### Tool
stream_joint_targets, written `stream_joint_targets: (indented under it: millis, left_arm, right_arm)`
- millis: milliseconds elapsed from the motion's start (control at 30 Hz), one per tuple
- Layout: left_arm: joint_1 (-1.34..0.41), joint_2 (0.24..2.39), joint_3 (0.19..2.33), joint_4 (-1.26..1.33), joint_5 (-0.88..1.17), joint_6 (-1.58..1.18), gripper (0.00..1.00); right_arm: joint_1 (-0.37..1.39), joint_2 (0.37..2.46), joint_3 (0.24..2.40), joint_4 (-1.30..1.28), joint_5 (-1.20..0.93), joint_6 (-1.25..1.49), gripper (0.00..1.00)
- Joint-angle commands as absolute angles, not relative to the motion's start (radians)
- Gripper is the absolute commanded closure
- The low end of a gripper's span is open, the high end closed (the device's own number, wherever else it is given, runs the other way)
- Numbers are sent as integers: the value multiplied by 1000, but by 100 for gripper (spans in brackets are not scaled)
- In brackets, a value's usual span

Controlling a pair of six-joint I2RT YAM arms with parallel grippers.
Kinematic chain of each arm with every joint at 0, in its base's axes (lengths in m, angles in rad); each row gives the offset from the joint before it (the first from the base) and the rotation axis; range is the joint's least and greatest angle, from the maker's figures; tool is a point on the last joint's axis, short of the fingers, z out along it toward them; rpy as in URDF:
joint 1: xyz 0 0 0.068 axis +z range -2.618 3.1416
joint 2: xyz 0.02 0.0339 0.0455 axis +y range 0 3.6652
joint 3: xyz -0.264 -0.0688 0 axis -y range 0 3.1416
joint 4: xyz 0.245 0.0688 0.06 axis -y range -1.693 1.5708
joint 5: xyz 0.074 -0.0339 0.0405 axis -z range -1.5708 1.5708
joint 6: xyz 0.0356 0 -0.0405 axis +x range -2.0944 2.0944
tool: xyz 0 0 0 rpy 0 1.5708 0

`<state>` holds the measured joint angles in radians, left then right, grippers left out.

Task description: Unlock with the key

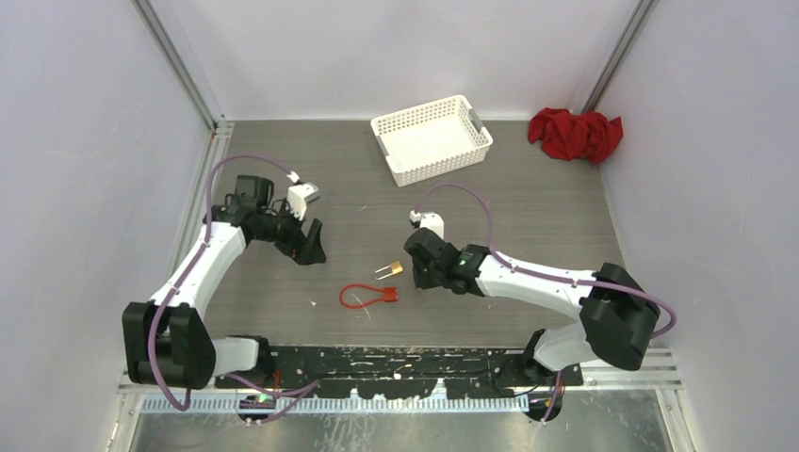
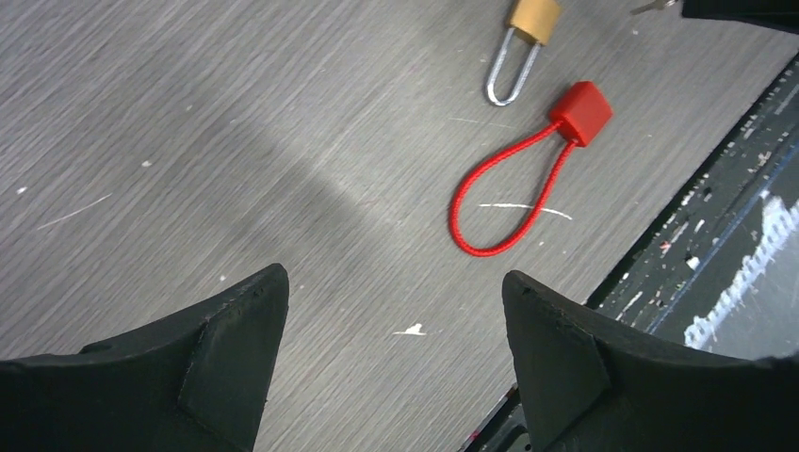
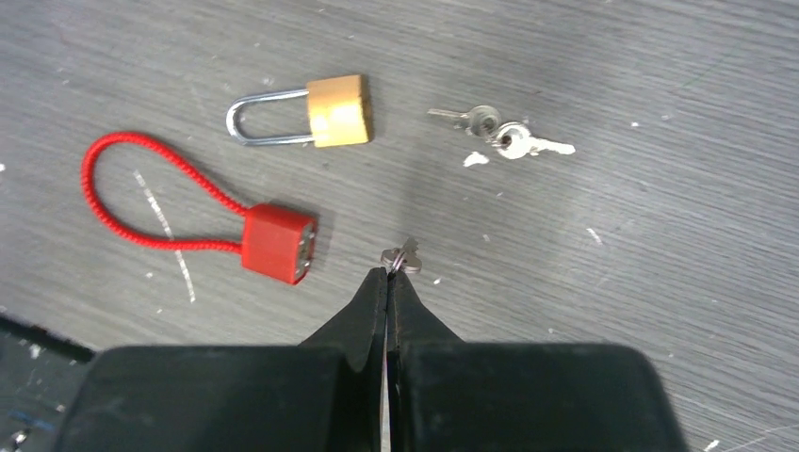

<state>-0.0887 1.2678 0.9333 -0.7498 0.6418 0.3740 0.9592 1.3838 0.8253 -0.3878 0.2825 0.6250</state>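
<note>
A small brass padlock (image 3: 337, 110) with a steel shackle lies flat on the table; it also shows in the overhead view (image 1: 396, 268) and at the top edge of the left wrist view (image 2: 532, 19). My right gripper (image 3: 387, 273) is shut just right of it (image 1: 419, 273), and a small silver key (image 3: 400, 257) pokes out from between its tips. Two more keys (image 3: 499, 137) lie loose beyond it. My left gripper (image 2: 396, 278) (image 1: 311, 252) hangs open and empty above bare table, left of the padlock.
A red cable lock (image 3: 278, 243) with a looped cord lies just in front of the padlock (image 1: 367, 295). A white basket (image 1: 431, 138) stands at the back centre and a red cloth (image 1: 575, 134) at the back right. The black base rail (image 1: 405, 363) runs along the near edge.
</note>
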Motion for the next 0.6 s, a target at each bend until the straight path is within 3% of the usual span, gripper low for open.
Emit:
stream_joint_targets:
  millis: [0,167,300,567]
  left_arm:
    - [-138,1252,963,-758,726,353,16]
    - [-186,1217,947,-745,839,330,15]
    - [-197,1172,932,-749,1003,355,7]
    - [-232,1189,999,-980,1227,555,9]
  right_arm:
    - [963,1318,862,-318,143,593,99]
    - [961,1255,885,-234,-29,573,99]
    - [960,1236,903,-155,-178,593,100]
    - [939,1297,966,-2,-381,678,99]
